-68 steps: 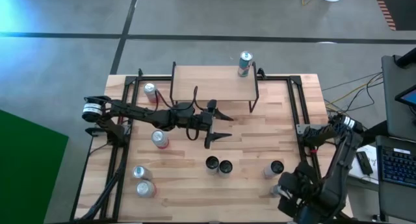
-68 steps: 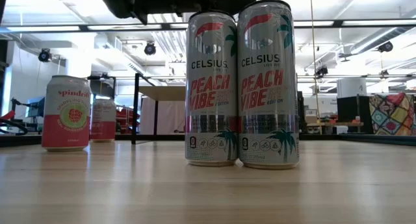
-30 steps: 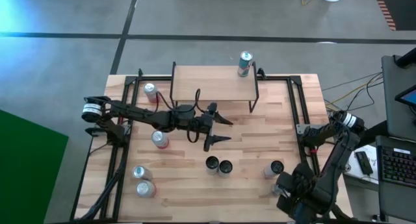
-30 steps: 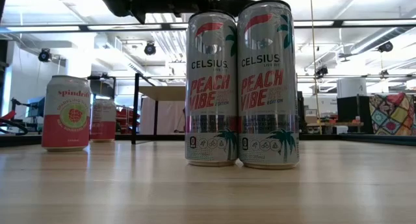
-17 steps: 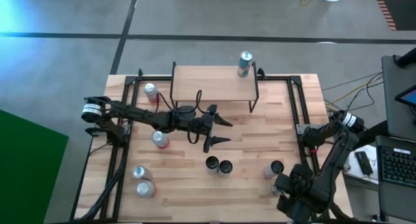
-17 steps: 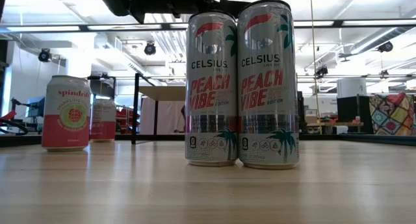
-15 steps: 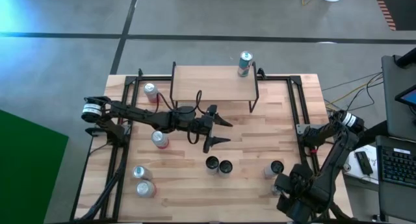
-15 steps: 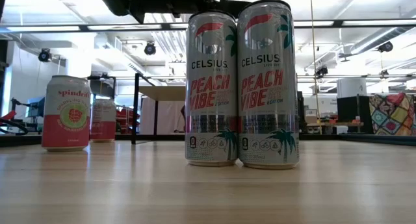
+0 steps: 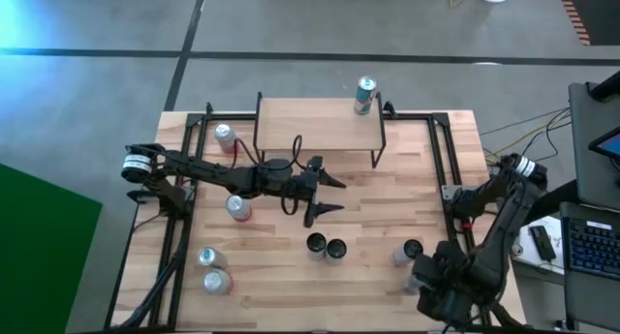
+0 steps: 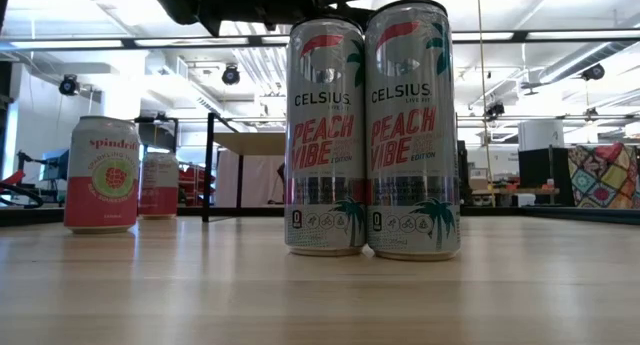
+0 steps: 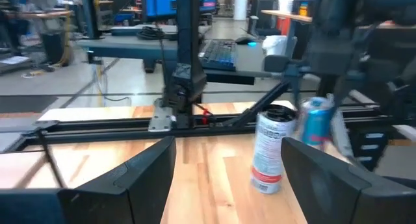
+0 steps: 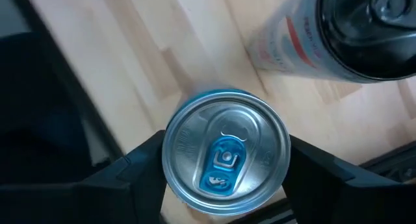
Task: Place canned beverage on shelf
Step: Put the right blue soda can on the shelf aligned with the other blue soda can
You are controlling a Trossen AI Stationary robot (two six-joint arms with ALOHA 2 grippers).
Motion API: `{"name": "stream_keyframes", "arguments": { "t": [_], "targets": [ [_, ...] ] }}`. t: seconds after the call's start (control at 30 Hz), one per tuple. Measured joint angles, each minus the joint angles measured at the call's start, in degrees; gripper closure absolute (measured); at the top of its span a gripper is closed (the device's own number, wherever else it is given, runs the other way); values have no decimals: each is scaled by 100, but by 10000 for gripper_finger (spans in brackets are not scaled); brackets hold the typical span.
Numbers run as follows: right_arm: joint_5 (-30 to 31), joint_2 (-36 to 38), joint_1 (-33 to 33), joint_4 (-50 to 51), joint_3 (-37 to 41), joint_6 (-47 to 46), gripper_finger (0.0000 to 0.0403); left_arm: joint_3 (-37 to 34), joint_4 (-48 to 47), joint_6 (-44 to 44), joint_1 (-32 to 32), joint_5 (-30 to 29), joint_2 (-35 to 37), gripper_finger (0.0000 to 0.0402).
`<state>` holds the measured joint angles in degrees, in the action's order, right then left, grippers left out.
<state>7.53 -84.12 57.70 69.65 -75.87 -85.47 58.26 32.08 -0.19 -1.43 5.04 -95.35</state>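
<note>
The shelf [image 9: 320, 124] stands at the table's far middle, with one blue can [image 9: 364, 94] upright on its far right corner. My right gripper [image 9: 424, 274] is near the table's near right corner, shut on a silver can with a blue tab [image 12: 224, 159]. This can also shows in the left wrist view [image 11: 316, 120]. My left gripper [image 9: 338, 195] is open and empty over the table's middle, pointing toward the right edge. My right gripper holds the blue-tab can between its two fingers [image 12: 140, 169], one on each side of the can's upper wall [image 12: 170, 160]. The fingers come from above, pointing down. The can stands upright. I cannot tell whether its base is on the table.
A white can with a black top [image 9: 412, 249] stands right beside the held can. Two tall Celsius cans [image 9: 326, 246] stand in the near middle. Several pink cans [image 9: 237, 208] are spread over the left half. Black metal rails [image 9: 448, 165] frame the table.
My right arm's elbow has swung a little toward the table's far edge, while its gripper has stayed over the blue-tab can.
</note>
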Motion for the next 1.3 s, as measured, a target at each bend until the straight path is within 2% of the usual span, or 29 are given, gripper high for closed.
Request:
{"name": "stream_keyframes", "arguments": {
  "t": [0.33,0.63,0.87,1.1,1.3],
  "targets": [
    [660,304,-196,92,-707,523,162,-4,-4,79,-42,79,2,137],
    [750,144,-738,72,-1175,1642,161,-15,-9,58,-60,1109,4,137],
    [754,85,-1597,92,-1445,2987,161,-20,-20,82,-201,1838,-264,137],
    [756,85,-2562,119,-1751,4293,161,176,-9,-90,-217,1847,-521,137],
    [729,11,-3191,533,-2134,4933,161,639,-237,-186,-223,1842,-889,137]
  ]
}}
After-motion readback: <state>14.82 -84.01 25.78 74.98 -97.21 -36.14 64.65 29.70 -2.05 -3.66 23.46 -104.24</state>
